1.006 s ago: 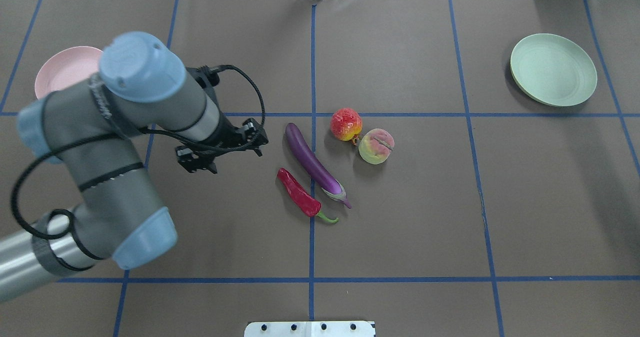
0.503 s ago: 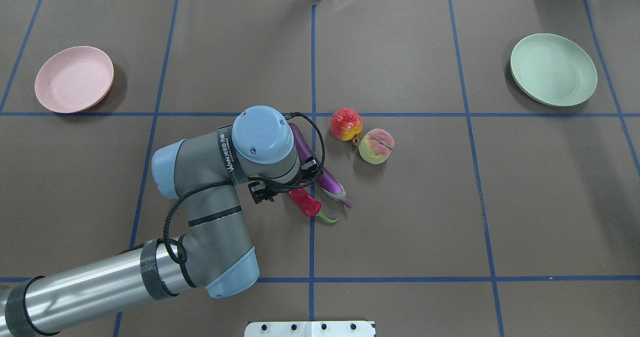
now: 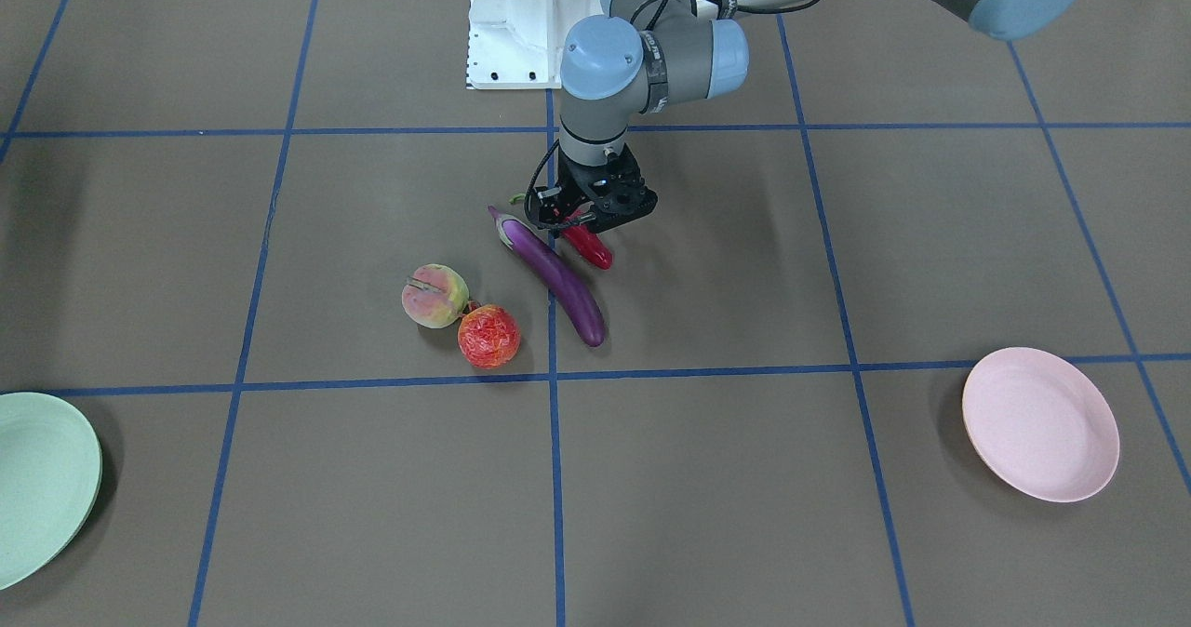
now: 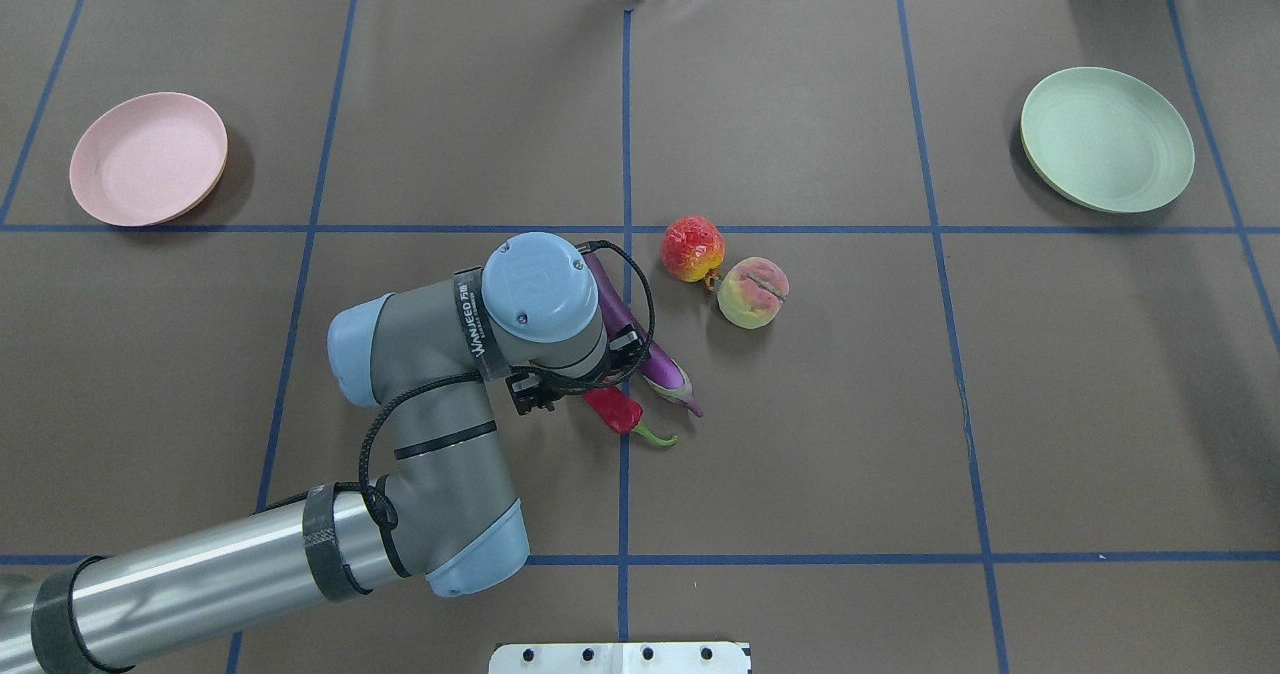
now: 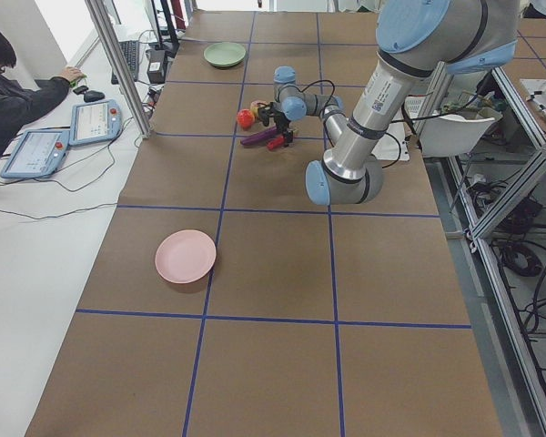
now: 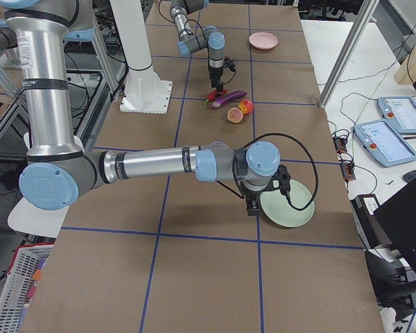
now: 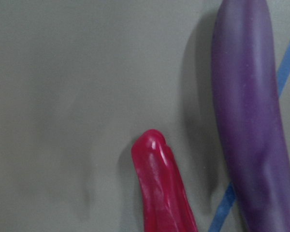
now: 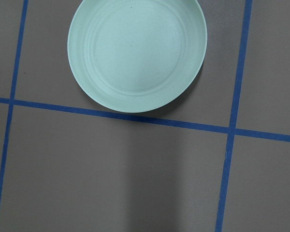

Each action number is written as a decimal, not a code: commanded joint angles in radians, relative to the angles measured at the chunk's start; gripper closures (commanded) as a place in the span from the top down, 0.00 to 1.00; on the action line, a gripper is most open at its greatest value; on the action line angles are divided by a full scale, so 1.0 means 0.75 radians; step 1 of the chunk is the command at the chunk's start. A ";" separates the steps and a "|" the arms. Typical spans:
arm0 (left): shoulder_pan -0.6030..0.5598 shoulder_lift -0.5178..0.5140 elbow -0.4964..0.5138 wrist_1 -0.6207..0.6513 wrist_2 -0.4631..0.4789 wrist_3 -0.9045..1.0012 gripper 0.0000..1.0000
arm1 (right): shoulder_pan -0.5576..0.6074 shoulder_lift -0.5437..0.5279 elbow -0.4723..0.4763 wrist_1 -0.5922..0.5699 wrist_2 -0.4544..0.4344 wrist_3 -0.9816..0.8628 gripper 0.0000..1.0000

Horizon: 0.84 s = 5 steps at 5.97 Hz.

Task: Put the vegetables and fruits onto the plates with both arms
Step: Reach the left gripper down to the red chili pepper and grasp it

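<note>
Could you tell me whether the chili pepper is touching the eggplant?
Apart: the left wrist view shows a strip of bare table between the chili pepper and the eggplant.

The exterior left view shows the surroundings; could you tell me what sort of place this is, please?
Probably a robotics lab: a person sits beside teach pendants, and aluminium frame posts flank the blue-taped table.

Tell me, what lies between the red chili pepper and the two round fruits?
The purple eggplant lies there, stretched out between the chili pepper on one side and the peach and red-orange fruit on the other. The front-facing view shows it most clearly.
</note>
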 commanded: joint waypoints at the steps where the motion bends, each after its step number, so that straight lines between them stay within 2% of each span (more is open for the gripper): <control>1: 0.001 -0.004 0.030 -0.007 -0.002 0.000 0.56 | -0.011 0.041 0.002 -0.002 0.002 0.050 1.00; 2: 0.007 -0.006 0.034 -0.030 -0.002 -0.002 0.55 | -0.049 0.086 0.018 0.001 0.004 0.152 1.00; 3: 0.013 -0.008 0.032 -0.036 -0.002 -0.002 0.43 | -0.092 0.125 0.034 0.001 0.002 0.244 1.00; 4: 0.007 -0.023 0.010 -0.020 -0.012 0.000 0.00 | -0.149 0.204 0.034 0.003 0.002 0.370 1.00; 5: -0.024 -0.033 -0.007 -0.010 -0.012 0.000 0.00 | -0.229 0.284 0.034 0.003 -0.002 0.503 1.00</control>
